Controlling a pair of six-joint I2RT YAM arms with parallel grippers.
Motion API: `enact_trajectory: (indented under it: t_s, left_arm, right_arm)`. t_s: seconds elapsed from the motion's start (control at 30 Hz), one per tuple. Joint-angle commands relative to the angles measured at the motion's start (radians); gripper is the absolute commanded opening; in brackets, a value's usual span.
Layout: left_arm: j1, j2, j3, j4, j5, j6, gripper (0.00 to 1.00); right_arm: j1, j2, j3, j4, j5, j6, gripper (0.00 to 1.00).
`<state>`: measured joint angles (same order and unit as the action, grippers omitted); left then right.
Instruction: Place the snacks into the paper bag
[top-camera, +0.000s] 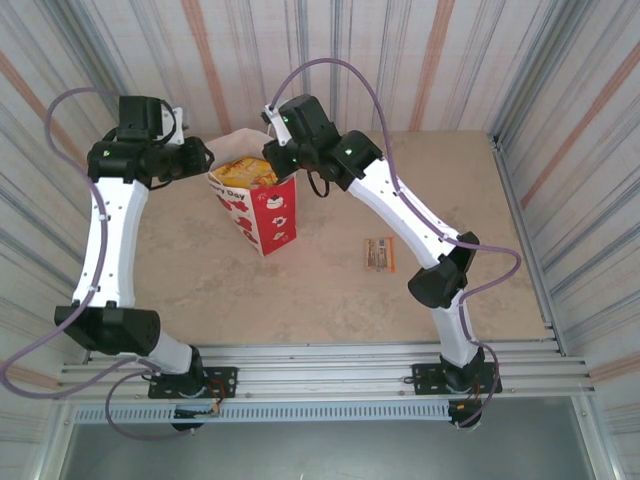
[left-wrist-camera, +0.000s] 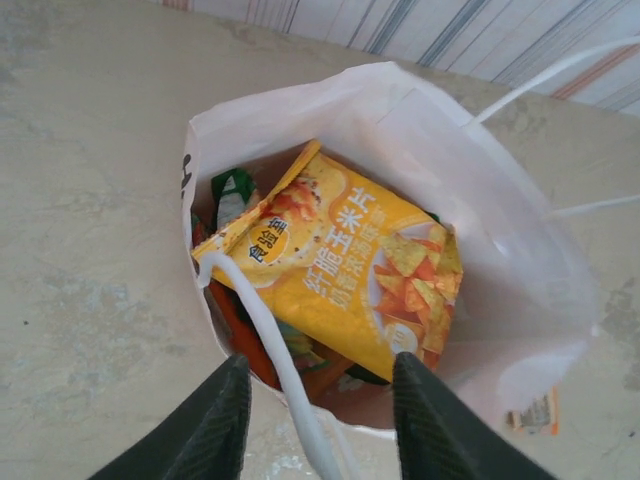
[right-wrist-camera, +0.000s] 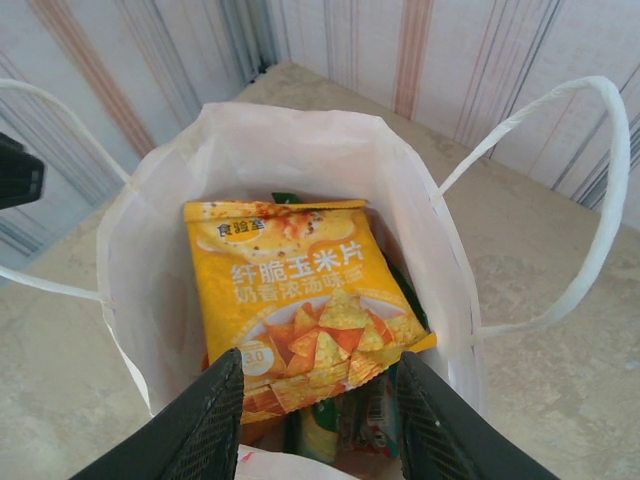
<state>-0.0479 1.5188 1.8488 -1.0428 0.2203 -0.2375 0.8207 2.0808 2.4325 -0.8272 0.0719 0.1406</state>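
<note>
Packets are shown inside the paper bag (right-wrist-camera: 270, 150) by the wrist cameras: a yellow-orange packet (right-wrist-camera: 300, 290) lies on top of green and orange ones. From above, the bag is seen upright on the table (top-camera: 200, 270), with a brown bar (top-camera: 379, 253) lying well to its right. The left gripper (left-wrist-camera: 320, 372) is held open over the rim, and a white handle (left-wrist-camera: 270, 330) passes between its fingers. The right gripper (right-wrist-camera: 320, 365) is also held open, with nothing gripped.
</note>
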Motion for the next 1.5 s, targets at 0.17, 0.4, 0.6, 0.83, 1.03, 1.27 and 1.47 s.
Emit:
enact_trajectory:
  t_s: [0.17, 0.4, 0.6, 0.83, 1.03, 1.27, 1.47]
  left_arm:
    - [0.006, -0.020, -0.040, -0.057, -0.107, 0.038, 0.02]
    - [0.008, -0.060, -0.107, -0.056, -0.128, 0.044, 0.00]
    - [0.008, -0.069, -0.136, -0.045, -0.107, 0.042, 0.00]
    - [0.008, -0.074, -0.158, -0.040, -0.075, 0.041, 0.00]
    - [0.008, -0.072, -0.158, -0.042, -0.066, 0.043, 0.00]
    - [0.008, -0.065, -0.158, -0.049, -0.056, 0.046, 0.00]
    - [0.008, -0.061, -0.160, -0.052, -0.051, 0.052, 0.00]
  right_arm:
    - [-0.032, -0.009, -0.007, -0.034, -0.034, 0.056, 0.43]
    - [-0.084, -0.120, -0.149, -0.117, -0.015, 0.118, 0.48]
    - [-0.151, -0.298, -0.523, -0.121, -0.015, 0.203, 0.53]
    - [-0.247, -0.408, -0.924, -0.111, -0.026, 0.307, 0.56]
    - [-0.287, -0.356, -1.042, -0.135, -0.006, 0.408, 0.57]
    - [-0.241, -0.207, -0.984, -0.172, 0.019, 0.419, 0.59]
    - [-0.229, -0.127, -0.974, -0.171, 0.029, 0.435, 0.58]
